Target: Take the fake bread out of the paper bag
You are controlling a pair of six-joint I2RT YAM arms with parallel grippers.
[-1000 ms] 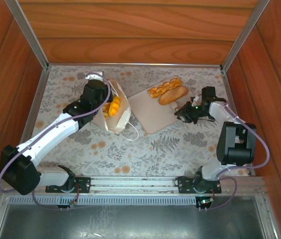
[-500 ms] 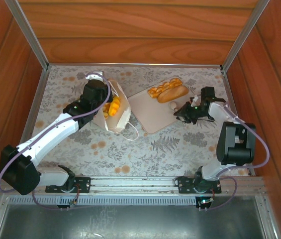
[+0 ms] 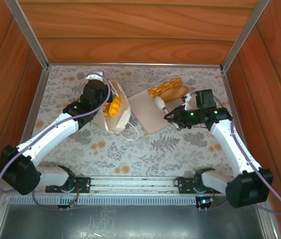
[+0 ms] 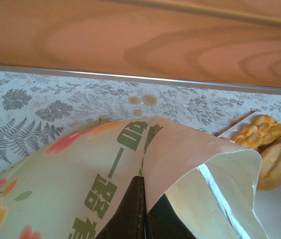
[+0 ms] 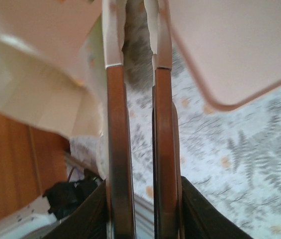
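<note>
**Bag pinched at its mouth; two pastries on the tray, more in the bag**

Nearest: both arm bases sit on the rail at the table's edge. The table is covered by a grey floral-print cloth (image 3: 145, 149).

Left gripper (image 4: 142, 211): the dark fingers are pressed together, pinching a fold of the white paper carrier bag (image 3: 119, 119) at its rim. The bag lies left of centre with its mouth held up by that pinch. The left wrist view shows green lettering and an orange-red flower print on the bag's wall. A thin white cord handle (image 3: 133, 133) loops onto the cloth on the near side.

Right gripper (image 5: 139, 45): the fingers hold a pair of white-tipped tongs between them. In the top view it is over the right part of the beige square plastic tray (image 3: 147, 117). It does not touch the tray.

In the bag's opening, just beside the left gripper, are glossy yellow-orange fake bread pieces (image 3: 113, 106). Their number is unreadable.

The tray lies just right of the bag, set cornerwise. On its far corner a golden braided toy loaf (image 3: 160, 89) and a brown long toy bun (image 3: 176, 92) lie side by side, touching.

Farthest: a wood-panelled back wall (image 3: 140, 30).
</note>
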